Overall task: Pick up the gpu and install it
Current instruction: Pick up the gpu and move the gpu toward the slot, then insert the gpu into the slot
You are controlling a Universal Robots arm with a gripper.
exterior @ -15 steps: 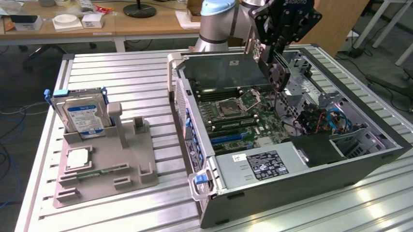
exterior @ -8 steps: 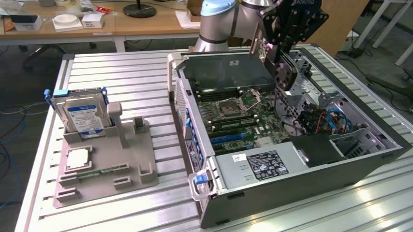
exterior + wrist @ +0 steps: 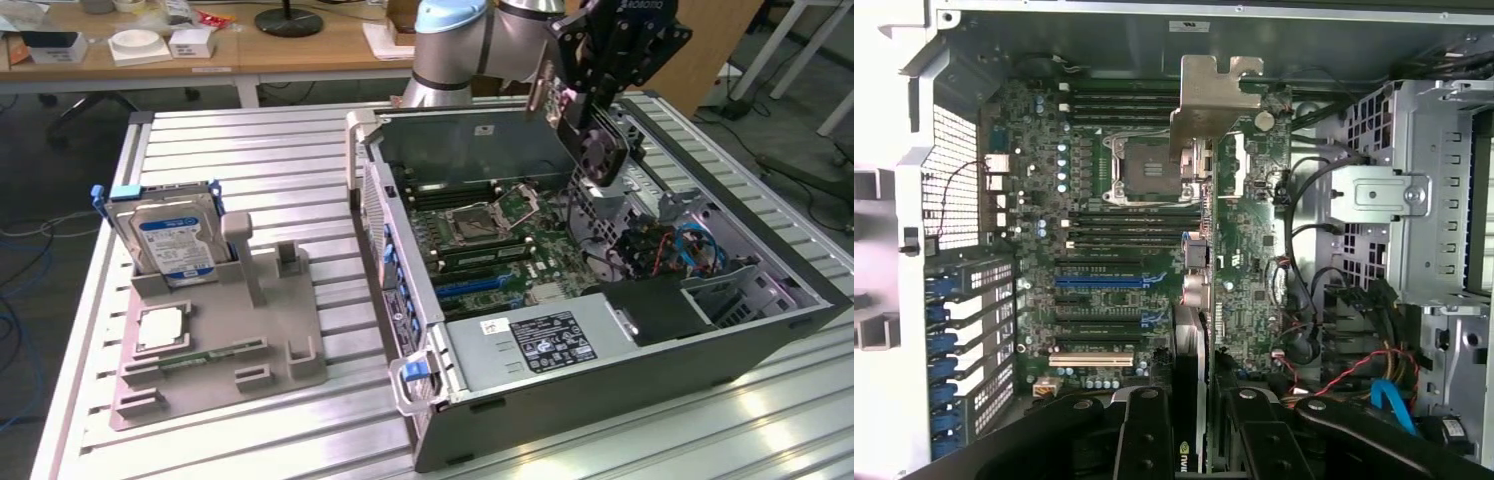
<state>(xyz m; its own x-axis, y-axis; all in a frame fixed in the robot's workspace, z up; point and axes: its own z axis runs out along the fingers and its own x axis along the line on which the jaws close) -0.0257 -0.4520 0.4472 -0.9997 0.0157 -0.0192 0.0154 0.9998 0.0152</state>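
Observation:
My gripper (image 3: pixel 597 95) hangs over the open computer case (image 3: pixel 400 200), shut on the gpu (image 3: pixel 601 145). The gpu is a dark card with a black cooler, held on edge above the case's middle part. In the wrist view the gpu (image 3: pixel 1192 330) appears edge-on between my black fingers (image 3: pixel 1144 440), and its silver bracket (image 3: pixel 1214 95) points away from the camera. Below it lies the green motherboard (image 3: pixel 1104 200) with its blue expansion slots (image 3: pixel 1104 282). The card is in the air, clear of the board.
At the exterior view's left, a grey fixture (image 3: pixel 267 340) carries a hard drive (image 3: pixel 167 235), a processor (image 3: pixel 160 328) and a memory stick (image 3: pixel 200 355). Inside the case are the power supply (image 3: pixel 547 340), a drive cage (image 3: pixel 1414 200) and loose cables (image 3: pixel 1354 370).

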